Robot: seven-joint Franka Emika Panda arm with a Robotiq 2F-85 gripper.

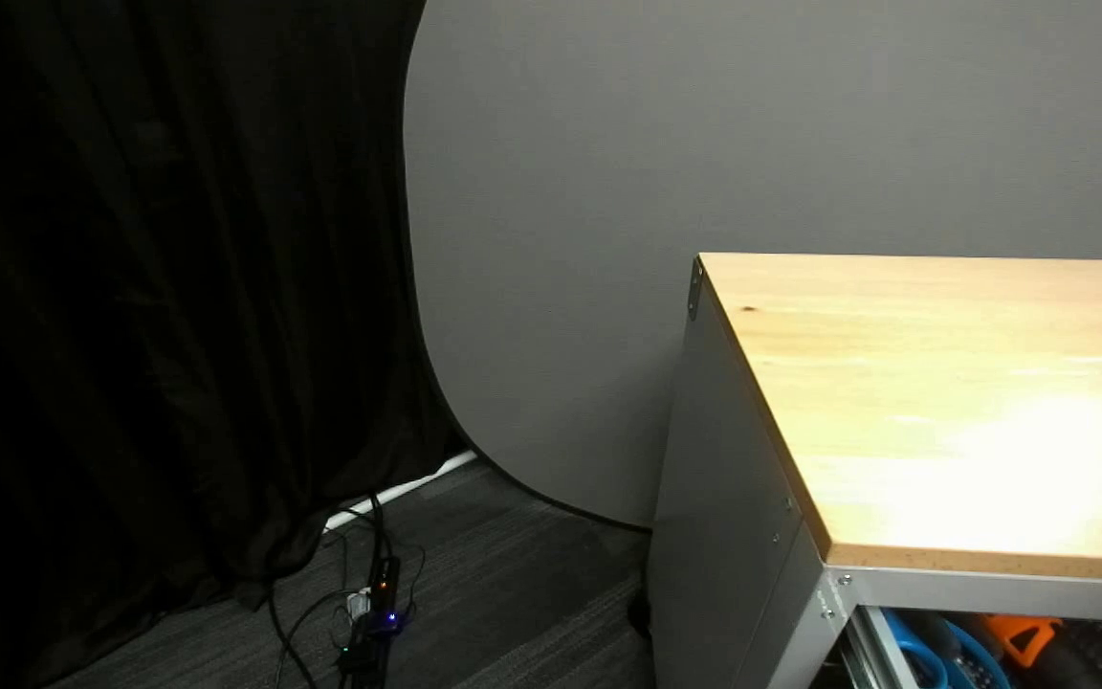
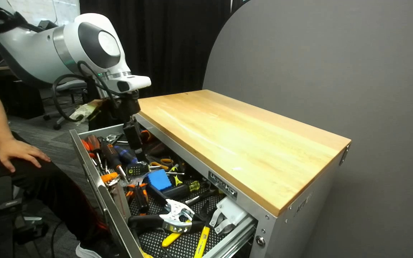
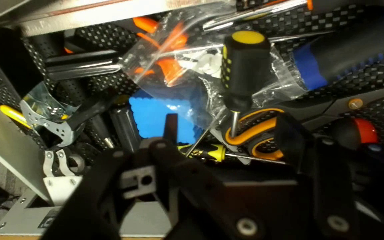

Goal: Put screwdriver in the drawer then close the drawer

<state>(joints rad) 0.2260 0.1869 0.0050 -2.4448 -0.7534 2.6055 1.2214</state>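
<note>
The drawer is pulled out and full of tools; its side wall shows in the wrist view and a corner of it in an exterior view. A short black screwdriver with yellow dots is in the drawer over orange-handled scissors; its handle also shows in an exterior view. Another yellow-black screwdriver lies below it. My gripper is open with nothing between its fingers, low over the drawer; it also shows in an exterior view, close to the dotted handle.
The wood top of the cabinet adjoins the drawer. A blue block, a large clamp, pliers and a plastic bag crowd the drawer. A seated person's hand is beyond the drawer front.
</note>
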